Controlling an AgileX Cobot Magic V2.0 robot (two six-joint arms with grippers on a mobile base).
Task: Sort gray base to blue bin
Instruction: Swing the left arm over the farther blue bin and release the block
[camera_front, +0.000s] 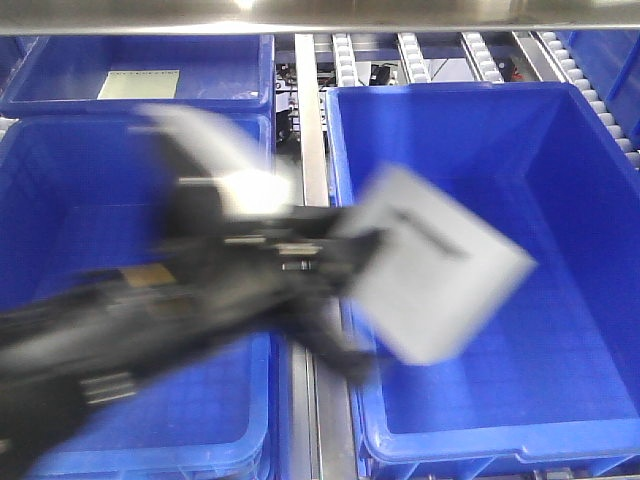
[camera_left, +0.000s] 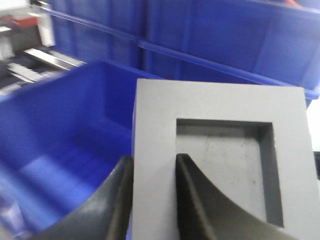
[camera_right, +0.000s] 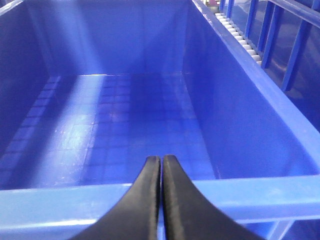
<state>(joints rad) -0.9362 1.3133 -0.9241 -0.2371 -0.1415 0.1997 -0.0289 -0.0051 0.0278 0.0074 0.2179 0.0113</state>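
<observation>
The left tool (camera_left: 152, 200) is closed on the gray base (camera_left: 220, 155), one finger outside its wall and one inside the recess, carrying it over the blue bin (camera_front: 600, 200) near the surface's right edge for dropping, while the right tool (camera_right: 161, 170) sits closed and empty.

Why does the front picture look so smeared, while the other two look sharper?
Front view: the left gripper and gray base are streaked by motion blur, while the blue bin stays fairly crisp. Left wrist view: the base is sharp, the background soft. Right wrist view: steady, with pale glare on the bin floor.
</observation>
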